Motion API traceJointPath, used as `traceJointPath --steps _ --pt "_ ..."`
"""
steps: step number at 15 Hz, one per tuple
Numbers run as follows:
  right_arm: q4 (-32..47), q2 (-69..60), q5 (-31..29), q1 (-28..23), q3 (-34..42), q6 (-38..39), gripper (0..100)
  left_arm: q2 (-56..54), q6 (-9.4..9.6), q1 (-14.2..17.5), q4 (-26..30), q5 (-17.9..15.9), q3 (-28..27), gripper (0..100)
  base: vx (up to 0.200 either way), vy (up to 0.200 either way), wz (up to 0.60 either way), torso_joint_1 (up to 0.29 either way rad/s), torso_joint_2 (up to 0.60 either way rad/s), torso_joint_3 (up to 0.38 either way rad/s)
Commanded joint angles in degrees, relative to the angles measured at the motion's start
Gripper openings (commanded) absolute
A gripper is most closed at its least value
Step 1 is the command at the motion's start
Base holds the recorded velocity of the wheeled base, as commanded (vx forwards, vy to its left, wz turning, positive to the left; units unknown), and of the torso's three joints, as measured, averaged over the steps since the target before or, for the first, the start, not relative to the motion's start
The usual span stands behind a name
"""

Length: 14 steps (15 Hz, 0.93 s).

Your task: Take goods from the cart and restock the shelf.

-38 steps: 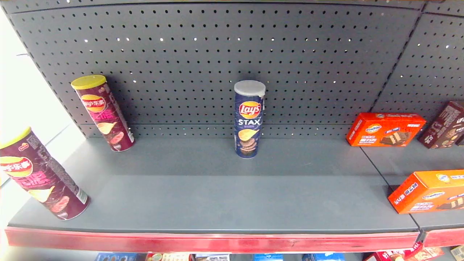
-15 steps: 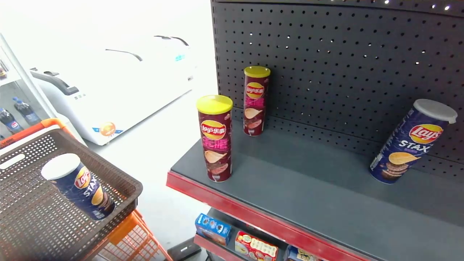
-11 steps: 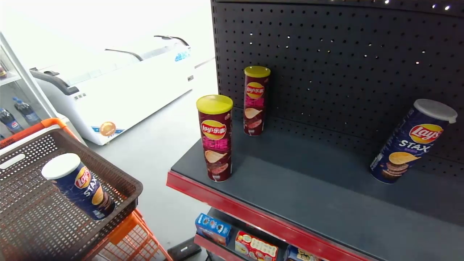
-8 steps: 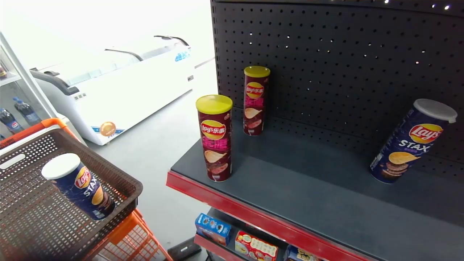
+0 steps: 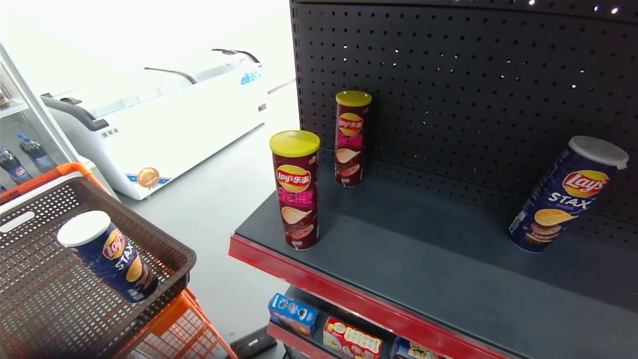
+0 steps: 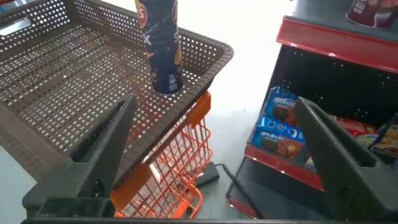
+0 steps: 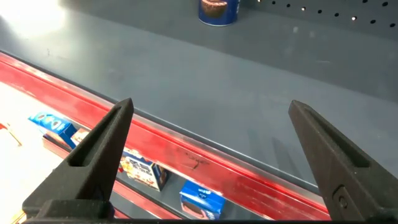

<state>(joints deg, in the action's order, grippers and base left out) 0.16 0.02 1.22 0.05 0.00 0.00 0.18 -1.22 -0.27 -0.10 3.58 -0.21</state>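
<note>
A blue chips can (image 5: 107,257) with a white lid stands in the brown mesh basket (image 5: 40,304) of the orange cart at the lower left. The left wrist view has this blue can (image 6: 160,46) in the basket (image 6: 62,81), beyond my left gripper (image 6: 214,106), which is open and holds nothing. On the dark shelf (image 5: 408,259) stand two maroon cans with yellow lids (image 5: 295,189) (image 5: 351,138) and another blue can (image 5: 565,194) by the pegboard. My right gripper (image 7: 211,104) is open over the shelf's front, short of that blue can (image 7: 217,11).
The shelf has a red front edge (image 5: 349,299). Boxed snacks (image 5: 293,314) fill the lower shelf (image 6: 280,124). A white chest freezer (image 5: 164,119) stands across the aisle. Open grey floor lies between cart and shelf.
Since 2.5 s ago the head view has swung left, from facing the shelf to taking in the cart. Over the last second nothing has moved.
</note>
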Motion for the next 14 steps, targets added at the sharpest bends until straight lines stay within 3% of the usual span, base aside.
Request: traceJointPath --steps 1,5,7,9,10,11,12,14 --pt "0.0 0.0 0.0 0.0 0.0 0.0 100 0.1 -0.01 0.0 0.0 0.0 0.0 100 0.0 0.0 0.0 0.0 0.0 0.0" --pt "0.0 0.0 0.1 0.0 0.0 0.0 100 1.5 0.34 0.3 0.3 3.1 -2.4 100 0.0 0.0 0.0 0.0 0.0 0.0" --pt "0.0 0.0 0.1 0.0 0.0 0.0 100 16.3 1.13 0.8 2.7 6.8 -13.7 100 0.0 0.0 0.0 0.0 0.0 0.0" --pt "0.0 0.0 0.0 0.0 0.0 0.0 100 26.5 1.13 0.1 2.4 7.8 -18.9 100 0.0 0.0 0.0 0.0 0.0 0.0" --pt "0.0 0.0 0.1 0.0 0.0 0.1 100 30.5 0.25 -0.2 2.6 8.9 -20.4 100 0.0 0.0 0.0 0.0 0.0 0.0" --pt "0.0 0.0 0.1 0.0 0.0 0.0 100 34.6 -2.12 2.4 2.6 8.1 -21.0 100 0.0 0.0 0.0 0.0 0.0 0.0" --pt "0.0 0.0 0.0 0.0 0.0 0.0 100 39.0 -4.49 5.6 2.3 5.0 -21.2 100 0.0 0.0 0.0 0.0 0.0 0.0" --pt "0.0 0.0 0.0 0.0 0.0 0.0 100 46.5 -4.32 11.2 1.8 -1.7 -23.2 100 0.0 0.0 0.0 0.0 0.0 0.0"
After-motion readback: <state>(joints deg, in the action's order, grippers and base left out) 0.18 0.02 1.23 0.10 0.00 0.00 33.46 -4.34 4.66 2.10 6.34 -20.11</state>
